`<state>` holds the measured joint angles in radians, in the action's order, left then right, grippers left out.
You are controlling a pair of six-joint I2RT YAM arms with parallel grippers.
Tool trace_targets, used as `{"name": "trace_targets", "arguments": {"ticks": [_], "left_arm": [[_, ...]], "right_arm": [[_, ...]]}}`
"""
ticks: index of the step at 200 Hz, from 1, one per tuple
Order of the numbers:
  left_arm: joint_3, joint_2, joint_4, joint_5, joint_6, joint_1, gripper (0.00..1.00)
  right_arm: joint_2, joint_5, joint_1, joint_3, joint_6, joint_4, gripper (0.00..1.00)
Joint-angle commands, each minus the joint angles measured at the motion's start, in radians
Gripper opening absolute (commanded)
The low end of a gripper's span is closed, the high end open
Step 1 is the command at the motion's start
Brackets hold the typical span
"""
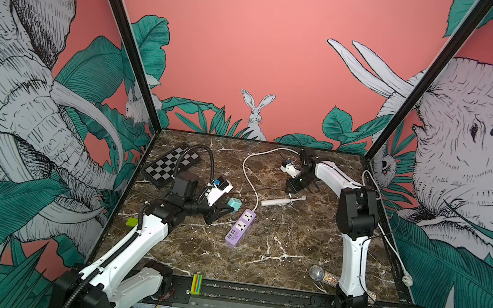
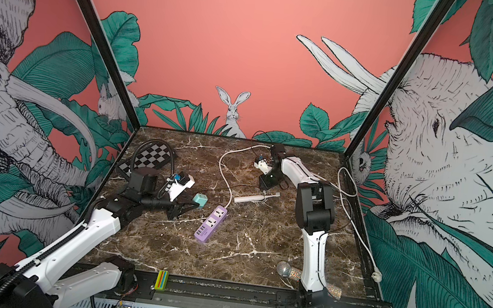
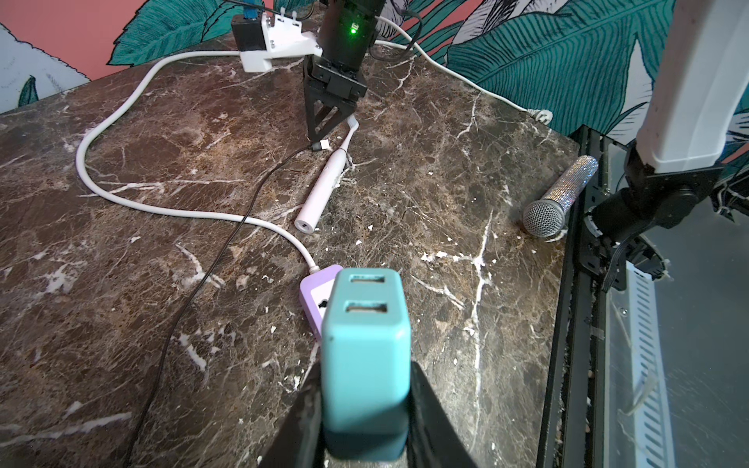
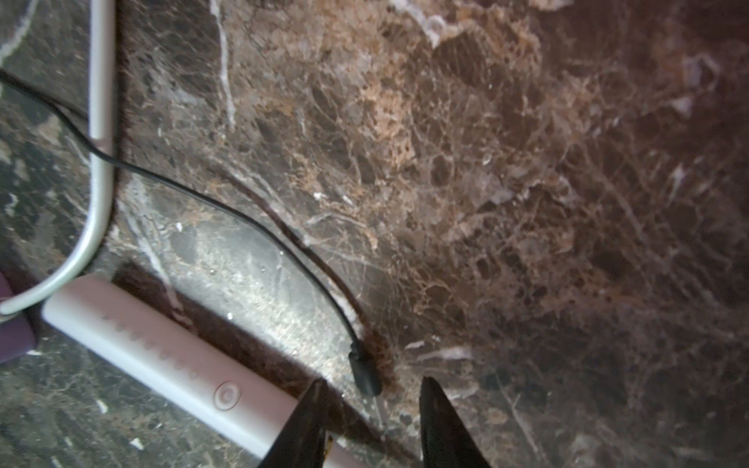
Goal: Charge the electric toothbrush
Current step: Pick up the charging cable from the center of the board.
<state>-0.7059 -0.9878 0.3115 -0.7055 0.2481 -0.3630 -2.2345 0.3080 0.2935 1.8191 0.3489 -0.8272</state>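
The bench (image 1: 275, 248) is dark brown marble with white veins. It is boxed in on three sides by pink walls painted with green leaves, elephants and a rabbit. A folded chessboard (image 1: 170, 161) lies by the far left corner and a glittery microphone (image 1: 318, 272) by the near right corner. A purple power strip (image 1: 241, 227) sits about mid-bench, its white cord (image 4: 102, 81) looping toward the far edge. The electric toothbrush (image 1: 282, 201) lies flat near the strip's far end, on its right side, with the bristle head toward the right edge.

The left hand (image 3: 364, 409) is clamped on a teal USB adapter (image 3: 364, 344), one finger on each side, just beside the far end of the strip. The right hand (image 4: 373, 383) points down at the bench close to the toothbrush's neck. Its jaws stand narrowly apart, and the plug (image 4: 364, 372) of a thin black cable (image 4: 243, 219) lies on the marble between the tips. I cannot tell whether either tip touches the plug. In the right wrist view one finger overlaps the brush handle.
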Motion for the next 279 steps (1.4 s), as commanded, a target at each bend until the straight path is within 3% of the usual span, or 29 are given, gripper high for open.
{"name": "trace_targets", "arguments": {"ticks": [1, 117, 161, 207, 239, 263, 279], "left_arm": [[-0.004, 0.005, -0.012, -0.005, 0.022, 0.001, 0.0], [-0.003, 0.008, -0.017, -0.008, 0.016, 0.002, 0.0], [0.0, 0.008, -0.017, -0.003, 0.019, 0.002, 0.0], [-0.002, 0.005, -0.019, 0.0, 0.017, 0.002, 0.0], [0.0, 0.0, -0.089, 0.003, -0.064, -0.001, 0.0], [0.048, -0.001, -0.28, 0.05, -0.205, -0.037, 0.0], [0.092, 0.003, -0.415, 0.096, -0.202, -0.101, 0.0]], "right_arm": [[-0.03, -0.018, 0.001, 0.052, 0.032, -0.081, 0.32], [-0.135, -0.015, 0.039, 0.168, 0.081, -0.202, 0.27], [-0.132, -0.026, 0.043, 0.174, 0.072, -0.197, 0.13], [-0.042, 0.042, 0.036, 0.147, 0.032, -0.168, 0.02], [0.144, 0.244, 0.008, 0.019, -0.121, -0.026, 0.0], [0.381, 0.384, 0.007, -0.241, -0.358, 0.308, 0.0], [0.534, 0.459, 0.007, -0.451, -0.588, 0.636, 0.0]]}}
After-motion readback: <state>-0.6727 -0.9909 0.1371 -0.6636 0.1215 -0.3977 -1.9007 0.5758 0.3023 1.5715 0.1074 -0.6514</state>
